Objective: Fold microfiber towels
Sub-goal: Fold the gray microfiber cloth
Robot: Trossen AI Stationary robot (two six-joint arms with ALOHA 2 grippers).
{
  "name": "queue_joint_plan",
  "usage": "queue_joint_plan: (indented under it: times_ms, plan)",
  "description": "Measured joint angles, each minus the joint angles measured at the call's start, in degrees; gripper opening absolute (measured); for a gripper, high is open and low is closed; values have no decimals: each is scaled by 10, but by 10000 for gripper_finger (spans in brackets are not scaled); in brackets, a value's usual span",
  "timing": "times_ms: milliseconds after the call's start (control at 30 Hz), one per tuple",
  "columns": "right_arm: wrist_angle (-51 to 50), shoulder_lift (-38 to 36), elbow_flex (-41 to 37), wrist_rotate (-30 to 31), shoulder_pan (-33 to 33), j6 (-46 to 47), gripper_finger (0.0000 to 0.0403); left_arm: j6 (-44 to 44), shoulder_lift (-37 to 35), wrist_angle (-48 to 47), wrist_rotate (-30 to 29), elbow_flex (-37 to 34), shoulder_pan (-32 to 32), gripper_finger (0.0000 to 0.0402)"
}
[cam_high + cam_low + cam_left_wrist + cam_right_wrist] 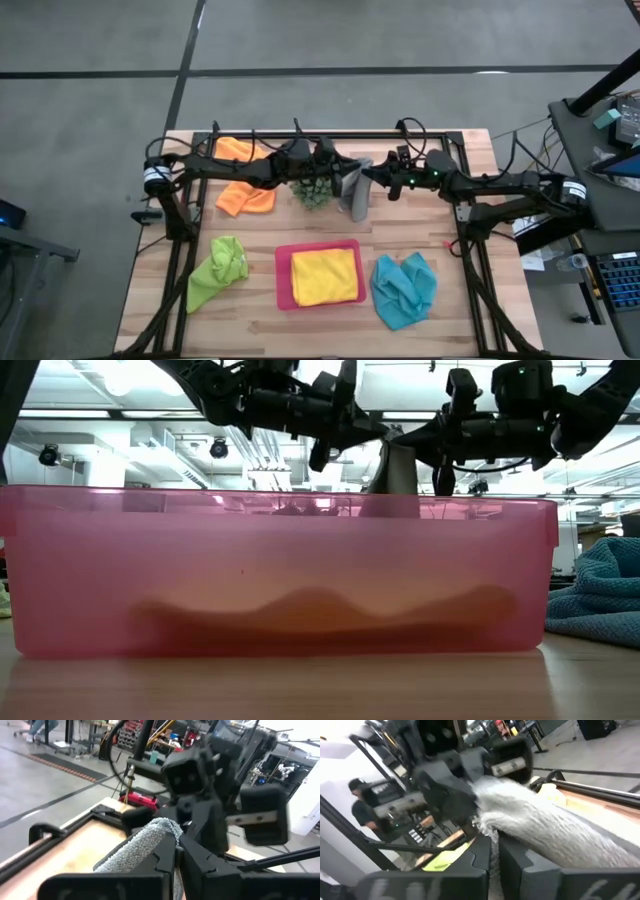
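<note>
Both grippers pinch the fuzzy grey microfiber towel [355, 188] above the surface's far edge.
Left gripper [337, 176] and right gripper [372, 175] jaws clamp it; the translucent pink plastic tray [280, 575] hides its lower end in the low view.

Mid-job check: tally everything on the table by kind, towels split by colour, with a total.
Orange towel: 1
Grey towel, held up by both grippers: 1
Lime green towel: 1
Yellow towel, in the tray: 1
Light blue towel: 1
Pink tray: 1
Green plant: 1
Total: 7
</note>
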Motion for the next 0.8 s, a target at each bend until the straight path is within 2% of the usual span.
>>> queue_joint_plan:
  times_ms: [233, 367, 567, 667, 800]
  plan:
    - [-139, -1, 58, -58, 4, -38, 98, 23, -42, -25, 17, 0, 0, 1]
    - [-245, -1, 101, -60, 26, -75, 142, 71, -75, -62, 28, 0, 0, 0]
    - [-352, -15, 136, -60, 53, -140, 175, 103, -129, -110, 152, 0, -1, 0]
    - [-413, -37, 151, -58, 59, -190, 177, 130, -151, -176, 217, 0, -1, 0]
    - [-506, -72, 167, -55, 75, -290, 170, 209, -173, -296, 284, -1, -2, 0]
